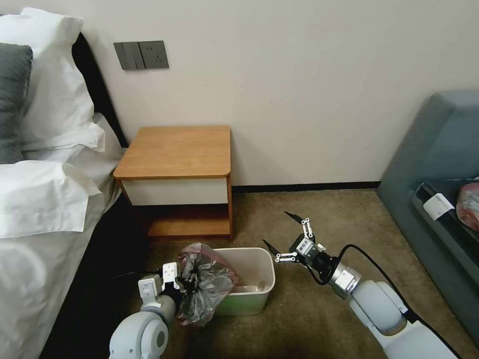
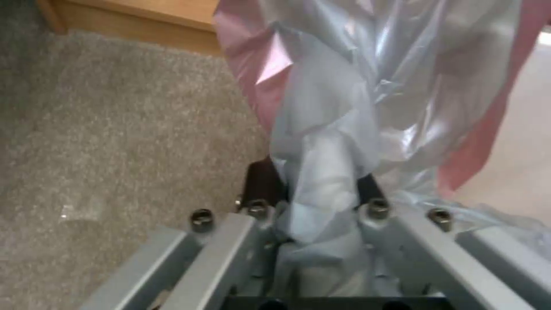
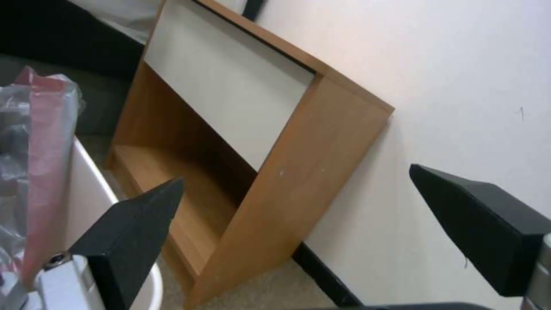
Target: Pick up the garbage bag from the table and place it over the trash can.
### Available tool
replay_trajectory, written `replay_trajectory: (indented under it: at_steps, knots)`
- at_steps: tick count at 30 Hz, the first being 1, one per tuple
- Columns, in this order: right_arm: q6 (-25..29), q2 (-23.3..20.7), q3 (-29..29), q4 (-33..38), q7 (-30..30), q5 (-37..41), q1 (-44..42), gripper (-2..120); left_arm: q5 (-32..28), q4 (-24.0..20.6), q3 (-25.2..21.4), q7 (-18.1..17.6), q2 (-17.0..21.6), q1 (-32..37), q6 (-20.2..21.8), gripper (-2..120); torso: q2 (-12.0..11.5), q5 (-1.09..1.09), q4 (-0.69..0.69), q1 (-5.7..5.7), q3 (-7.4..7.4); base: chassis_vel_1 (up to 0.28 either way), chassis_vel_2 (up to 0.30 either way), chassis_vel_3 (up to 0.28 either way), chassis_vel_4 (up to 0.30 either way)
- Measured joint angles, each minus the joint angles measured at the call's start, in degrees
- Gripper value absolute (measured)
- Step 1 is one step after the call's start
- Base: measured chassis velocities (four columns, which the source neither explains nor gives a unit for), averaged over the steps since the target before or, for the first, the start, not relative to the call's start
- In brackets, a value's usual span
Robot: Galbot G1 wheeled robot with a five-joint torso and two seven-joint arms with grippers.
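Here my left gripper [image 1: 175, 288] is clamped on the garbage bag [image 1: 204, 283], low over the carpet [image 1: 309, 309] at the left end of the trash can [image 1: 252, 286]. In my left wrist view the two fingers [image 2: 261, 185] press a twisted neck of the silvery plastic between them, and the rest of the bag billows past them, pink along its edges. From my head view the bag hangs bunched against the bin's left rim, hiding that side of the rim and wall; I cannot tell whether any of it is hooked over the edge or only leaning on it. My fingertips themselves are buried behind the plastic there.

My right gripper [image 1: 282, 235] hovers just beside the bin's right rim with its black fingers [image 3: 135, 232] spread wide apart and nothing between them. Through that gap I see the nightstand [image 1: 175, 152], with its white drawer front and low shelf, standing against the wall; its orange-brown top is bare. Something pale lies inside the bin, too indistinct to name. The bed [image 1: 45, 199] is cut off at my left, and a grey sofa [image 1: 439, 164] at my right.
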Motion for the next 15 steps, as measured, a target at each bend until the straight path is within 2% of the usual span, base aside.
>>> replay_trajectory:
  at_steps: [4, 10, 13, 15]
  knots:
    - [-0.01, 0.12, -0.23, 0.23, -0.01, -0.05, 0.02, 100, 1.63, -0.06, 0.17, 0.04, -0.13, 0.32, -1.42, 5, 0.0, 0.0, 0.0, 0.0, 0.0, 0.0, 0.0, 0.0, 0.0]
    - [-0.06, 0.36, -0.75, 0.77, 0.36, 0.09, 0.04, 100, 3.35, -0.62, 0.52, 0.76, -0.14, 1.02, -3.57, 5, 0.0, 0.0, 0.0, 0.0, 0.0, 0.0, 0.0, 0.0, 0.0]
    - [-0.51, 0.54, -1.99, 2.67, 1.59, 3.44, 0.28, 100, 6.69, -1.53, 1.07, 2.01, 0.02, 2.23, -8.23, 5, 0.0, 0.0, 0.0, 0.0, 0.0, 0.0, 0.0, 0.0, 0.0]
    - [-0.73, 0.61, -2.67, 3.42, 2.11, 5.41, 0.3, 100, 7.14, -1.97, 1.24, 2.06, 0.08, 2.6, -9.22, 5, 0.0, 0.0, 0.0, 0.0, 0.0, 0.0, 0.0, 0.0, 0.0]
